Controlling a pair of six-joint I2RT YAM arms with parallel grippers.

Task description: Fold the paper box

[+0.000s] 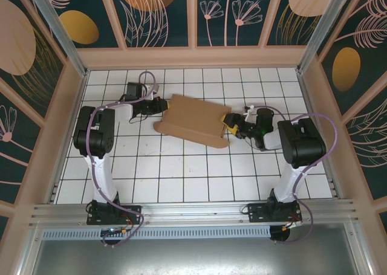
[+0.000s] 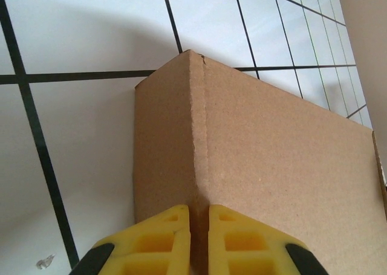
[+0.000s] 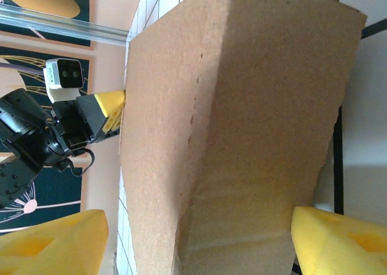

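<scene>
Brown paper box (image 1: pixel 192 121), yellow end effector fingers (image 2: pixel 157 245), white table (image 1: pixel 181 178), black grid

From where I stand I count one paper box (image 1: pixel 192 121), a single brown cardboard piece lying between two grippers, the left gripper (image 1: pixel 164 104) at one end of it and the right gripper (image 1: pixel 230 122) at the other. There are two arms, the left arm (image 1: pixel 100 130) and the right arm (image 1: pixel 299 143), each trailing one purple cable (image 1: pixel 331 127), so two cables, and each gripper carries two yellow fingers (image 2: pixel 160 242), four in all. One white tiled surface (image 1: pixel 181 172) lies beneath both grippers, and one small white camera (image 3: pixel 65 75) sits just behind the left gripper.
</scene>
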